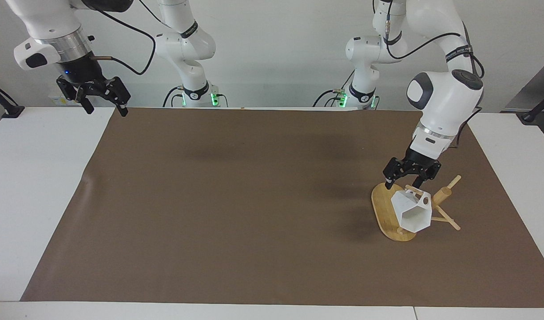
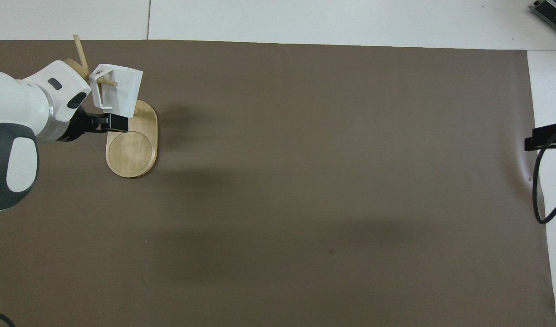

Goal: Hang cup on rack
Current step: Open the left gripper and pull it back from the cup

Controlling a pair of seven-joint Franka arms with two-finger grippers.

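Note:
The white faceted cup [image 1: 413, 212] hangs by its handle on a peg of the bamboo rack [image 1: 443, 196], its open mouth facing away from the robots, over the rack's oval base [image 1: 382, 206]. The rack stands toward the left arm's end of the table. My left gripper [image 1: 405, 179] is open and empty just above the cup's handle, clear of it. In the overhead view the cup [image 2: 119, 89] hangs over the base [image 2: 131, 152], with the left gripper [image 2: 106, 122] beside it. My right gripper [image 1: 104, 97] is open and waits raised at the right arm's end.
A brown mat [image 1: 236, 200] covers most of the white table [image 1: 36, 178]. A crease marks the mat near the right arm's end. The right gripper's tip and a black cable [image 2: 538, 181] show at the edge of the overhead view.

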